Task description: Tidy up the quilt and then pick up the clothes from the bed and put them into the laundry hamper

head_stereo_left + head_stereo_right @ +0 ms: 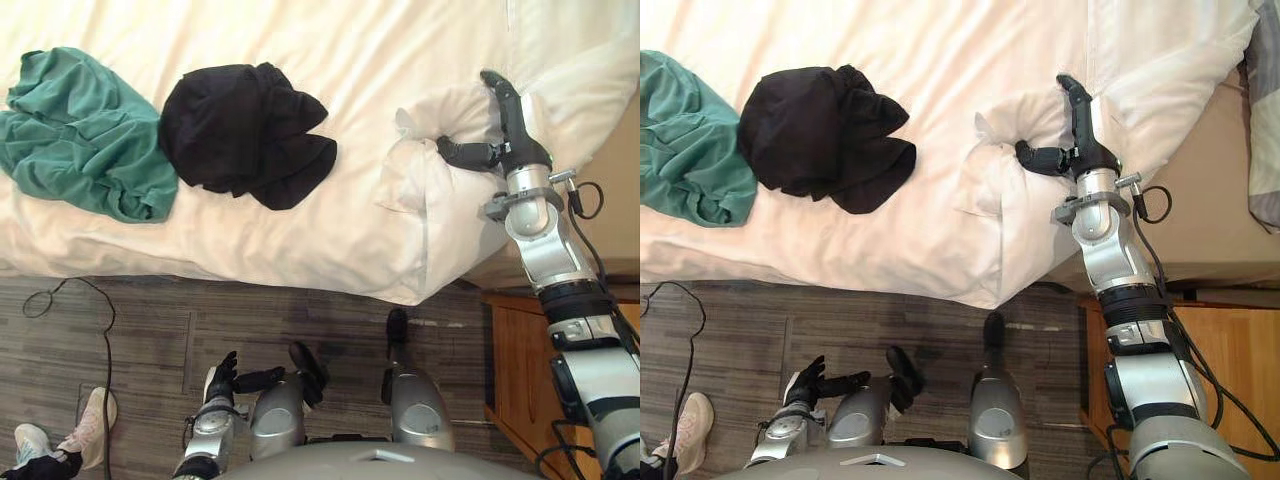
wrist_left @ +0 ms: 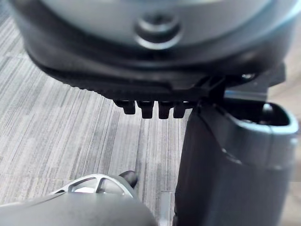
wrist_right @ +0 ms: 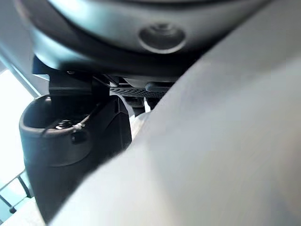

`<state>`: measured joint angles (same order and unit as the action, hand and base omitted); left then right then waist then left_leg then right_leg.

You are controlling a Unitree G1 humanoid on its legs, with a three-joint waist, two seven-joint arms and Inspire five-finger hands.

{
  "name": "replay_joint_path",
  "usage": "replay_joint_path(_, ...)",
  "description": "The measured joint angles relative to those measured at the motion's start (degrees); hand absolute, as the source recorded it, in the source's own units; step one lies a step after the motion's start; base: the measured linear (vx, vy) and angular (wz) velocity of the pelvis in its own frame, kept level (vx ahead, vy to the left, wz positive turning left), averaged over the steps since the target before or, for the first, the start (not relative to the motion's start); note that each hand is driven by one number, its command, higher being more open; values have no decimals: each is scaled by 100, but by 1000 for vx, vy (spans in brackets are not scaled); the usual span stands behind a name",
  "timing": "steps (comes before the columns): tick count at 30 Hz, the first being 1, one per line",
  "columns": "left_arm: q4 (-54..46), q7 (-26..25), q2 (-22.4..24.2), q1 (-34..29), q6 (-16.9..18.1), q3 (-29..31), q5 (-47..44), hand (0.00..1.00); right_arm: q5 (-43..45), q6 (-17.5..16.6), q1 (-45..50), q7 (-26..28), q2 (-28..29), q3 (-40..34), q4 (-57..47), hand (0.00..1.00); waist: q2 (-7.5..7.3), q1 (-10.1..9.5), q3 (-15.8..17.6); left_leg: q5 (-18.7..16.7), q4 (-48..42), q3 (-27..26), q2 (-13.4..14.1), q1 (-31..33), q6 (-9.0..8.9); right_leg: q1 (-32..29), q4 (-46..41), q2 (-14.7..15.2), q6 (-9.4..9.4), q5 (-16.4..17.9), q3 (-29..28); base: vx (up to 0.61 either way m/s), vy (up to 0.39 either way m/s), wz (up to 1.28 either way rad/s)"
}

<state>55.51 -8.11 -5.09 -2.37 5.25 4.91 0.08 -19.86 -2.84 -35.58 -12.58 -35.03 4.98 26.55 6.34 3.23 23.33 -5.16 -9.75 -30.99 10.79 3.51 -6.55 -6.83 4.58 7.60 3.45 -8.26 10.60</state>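
- The biggest risk, as I judge it, is a weak hold on the quilt (image 1: 330, 60). My right hand (image 1: 518, 135) lies on the bunched corner (image 1: 420, 170) with its fingers (image 1: 500, 90) straight and its thumb (image 1: 465, 152) spread wide, so nothing is clamped. If I pull from this pose, the cloth may slide out from under the hand and leave the lump unflattened.
- The next risk is dragging the clothes along. Both garments lie on the quilt, so a hard tug could shift them or roll them over the near edge onto the floor.
- A smaller risk is the wooden nightstand (image 1: 520, 350), which sits right under my right forearm. A careless swing back could knock it.
- The smallest risk is a person's shoes (image 1: 95, 410) on the floor at the left. They are near my left hand (image 1: 222, 382), which hangs low with its fingers relaxed and apart, holding nothing.
- The quilt is white and lightly wrinkled. It is mostly smooth across the bed but heaped into a folded lump at the near right corner, with its hem hanging over the near edge. A tan surface (image 1: 1200, 190) lies bare beside it.
- The green garment (image 1: 80, 130) is crumpled at the bed's left, close to the near edge.
- The black garment (image 1: 240, 130) is a loose heap touching the green one, well apart from my right hand.
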Motion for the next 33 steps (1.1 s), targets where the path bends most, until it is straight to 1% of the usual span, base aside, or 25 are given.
replay_joint_path(3,-7,-2,1,6,-35,-19,-1,100,2,-36,293,-29,124,-238,-101,0,-13,13,-2,-8,2,8,-10,-64,-3,3,-169,28,13,70,20,-50,2,5)
replay_joint_path(5,-11,-1,-5,7,-48,-13,0,100,4,12,680,-31,261,-443,-477,0,-53,9,-17,-29,13,10,-4,-172,-16,23,-340,30,40,198,15,-53,-13,1)
replay_joint_path(6,-44,1,-13,5,-56,-11,1,100,4,18,936,-25,322,-532,-702,0,-81,24,-33,-56,29,10,-4,-223,-37,54,-371,29,82,248,13,-43,-18,-1)
replay_joint_path(8,-44,11,-71,1,-129,4,4,100,3,21,1622,-20,524,-711,-1221,0,-239,54,-156,-96,111,-17,-16,-324,-25,109,-364,15,100,316,0,-40,-19,-5)
replay_joint_path(9,-45,20,-84,0,-154,21,5,100,2,23,1778,-11,585,-764,-1311,0,-293,85,-199,-95,113,-20,-19,-330,-25,114,-364,17,100,316,0,-110,-8,-21)
replay_joint_path(10,-27,140,-130,-21,-293,45,50,100,3,13,2652,97,794,-1152,-1555,0,-604,182,-518,-96,240,-134,-70,-613,-25,275,-348,14,113,325,-127,-132,1,-25)
replay_joint_path(11,18,196,-119,-22,-298,42,56,100,3,10,2842,98,826,-1326,-1556,100,-693,196,-619,-96,276,-184,-114,-700,-25,320,-340,22,139,344,-169,-137,3,-29)
replay_joint_path(12,28,250,-72,-23,-300,40,58,100,9,-11,2948,109,825,-1514,-1555,100,-744,223,-722,-106,305,-204,-125,-745,-21,337,-335,19,150,351,-201,-82,-3,-13)
replay_joint_path(14,67,300,23,-38,-313,42,59,100,50,-54,3076,160,825,-1814,-1549,100,-780,255,-785,-139,308,-225,-131,-839,-20,417,-332,15,161,359,-241,-89,2,-3)
replay_joint_path(16,94,343,42,-64,-363,56,92,100,120,-97,3170,236,827,-2052,-1463,100,-778,302,-859,-189,315,-255,-130,-914,-36,482,-326,10,174,369,-275,-68,14,-5)
replay_joint_path(18,133,339,58,-79,-429,98,110,100,416,-113,3271,239,831,-2289,-1226,100,-778,324,-922,-192,335,-331,-124,-1013,-37,536,-331,4,175,368,-334,-80,-1,-13)
replay_joint_path(21,129,344,102,-167,-437,289,127,100,783,-12,3295,247,831,-2784,-896,100,-766,338,-1032,-223,416,-502,-124,-1120,-52,528,-337,-54,178,365,-460,-71,-16,-17)
replay_joint_path(23,126,349,121,-199,-441,432,124,100,1019,81,3400,251,831,-3103,-870,100,-778,339,-1058,-240,430,-586,-115,-1195,-64,544,-340,-72,178,365,-537,-65,-10,-24)
replay_joint_path(24,125,347,161,-239,-442,557,125,100,1185,193,3579,250,831,-3438,-872,100,-794,353,-1116,-255,438,-672,-110,-1233,-71,533,-339,-70,178,365,-611,-44,0,-26)
replay_joint_path(25,126,348,181,-256,-442,602,125,100,1265,254,3688,250,831,-3600,-872,100,-795,356,-1146,-265,444,-706,-109,-1245,-77,521,-339,-68,178,365,-632,-34,6,-33)
replay_joint_path(26,137,350,224,-287,-445,709,118,100,1466,344,3883,245,832,-3897,-872,100,-804,359,-1202,-275,506,-801,-119,-1283,-76,488,-337,-114,180,365,-679,-32,-11,-36)
replay_joint_path(28,153,350,260,-323,-453,805,90,100,1782,445,4177,217,835,-4244,-872,100,-826,413,-1221,-278,599,-949,-129,-1401,-83,490,-336,-134,180,365,-788,-38,-6,-37)
replay_joint_path(29,185,356,293,-397,-454,870,76,100,1981,496,4305,190,873,-4456,-875,100,-869,524,-1290,-278,628,-1011,-129,-1414,-84,467,-324,-155,181,365,-828,-25,1,-27)
replay_joint_path(31,255,380,294,-462,-461,922,67,100,2241,499,4461,60,996,-4932,-898,100,-881,655,-1416,-270,688,-1100,-127,-1445,-98,408,-329,-194,181,365,-916,-20,-23,-28)
replay_joint_path(33,260,385,294,-465,-477,944,65,100,2369,501,4563,-50,1087,-5248,-983,100,-873,663,-1433,-266,704,-1158,-127,-1502,-105,417,-334,-214,181,365,-957,-44,-18,-18)
